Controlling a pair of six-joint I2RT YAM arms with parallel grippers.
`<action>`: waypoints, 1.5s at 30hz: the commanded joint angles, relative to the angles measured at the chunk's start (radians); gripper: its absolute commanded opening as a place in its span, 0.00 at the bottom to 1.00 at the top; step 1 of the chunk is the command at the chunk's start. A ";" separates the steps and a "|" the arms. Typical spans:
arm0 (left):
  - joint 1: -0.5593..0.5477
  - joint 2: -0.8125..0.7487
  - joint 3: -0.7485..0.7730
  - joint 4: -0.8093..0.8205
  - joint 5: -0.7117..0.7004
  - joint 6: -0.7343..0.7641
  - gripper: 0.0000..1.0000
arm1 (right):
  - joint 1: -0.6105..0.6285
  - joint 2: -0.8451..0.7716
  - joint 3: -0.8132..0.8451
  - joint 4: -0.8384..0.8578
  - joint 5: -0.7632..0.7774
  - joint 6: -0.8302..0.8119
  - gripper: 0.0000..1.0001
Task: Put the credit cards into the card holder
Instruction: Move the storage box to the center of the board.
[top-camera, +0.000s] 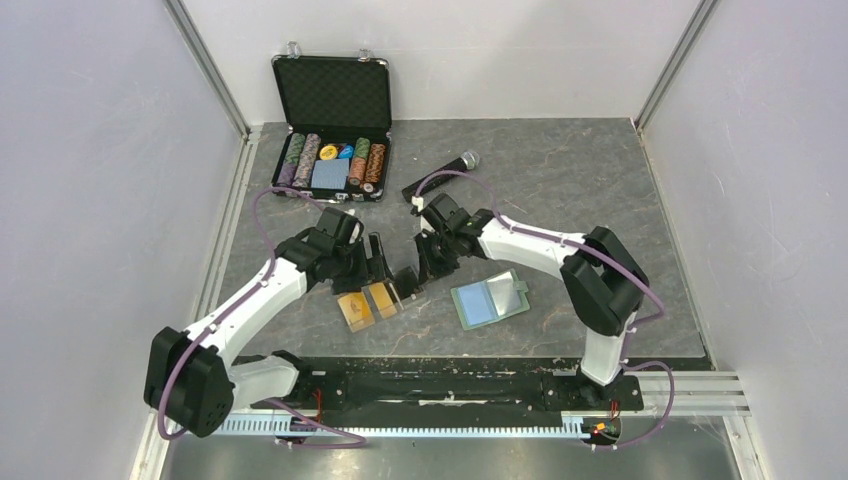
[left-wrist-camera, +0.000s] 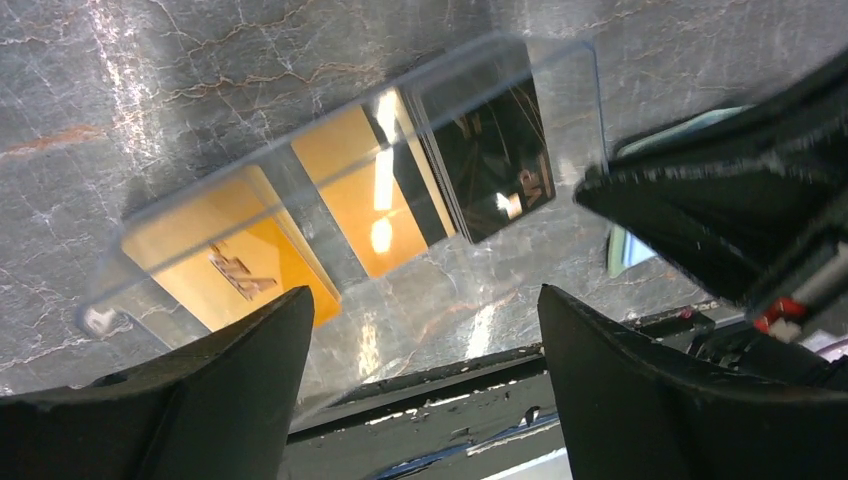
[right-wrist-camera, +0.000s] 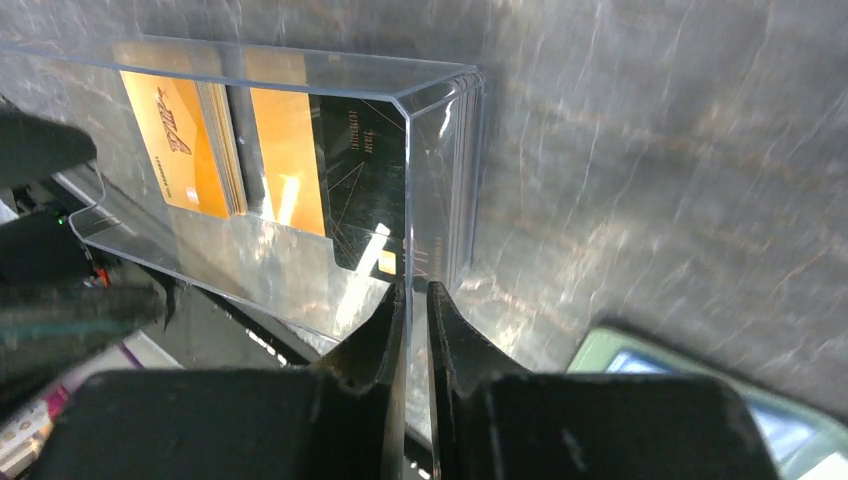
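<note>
The right pincer (right-wrist-camera: 416, 300) is pressed nearly together on the end wall of the clear tray (right-wrist-camera: 440, 180). The credit cards (right-wrist-camera: 180, 130) are kept in it, just ahead of the tips. The left pincer (left-wrist-camera: 422, 305) is held spread wide, with the tray just beyond its fingers. The card holder (top-camera: 489, 300) is laid open beside the right pincer.

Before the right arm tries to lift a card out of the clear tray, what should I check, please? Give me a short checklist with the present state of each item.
1. Card holder lies open, blue inside up: ok.
2. Left gripper is open at the clear tray: ok.
3. Right gripper has its jaws almost together at the tray's end: ok.
4. Black card truly pinched, not the tray wall: no.
5. Orange cards lie inside the tray: ok.
</note>
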 joint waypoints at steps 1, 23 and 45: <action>0.005 0.031 0.049 -0.002 0.004 0.047 0.86 | 0.031 -0.125 -0.103 0.056 -0.055 0.118 0.08; 0.002 0.166 0.075 0.119 0.113 0.047 0.64 | 0.032 -0.281 -0.386 0.459 -0.208 0.354 0.41; -0.032 0.078 -0.201 0.258 0.201 -0.084 0.56 | 0.029 -0.272 -0.447 0.465 -0.207 0.325 0.54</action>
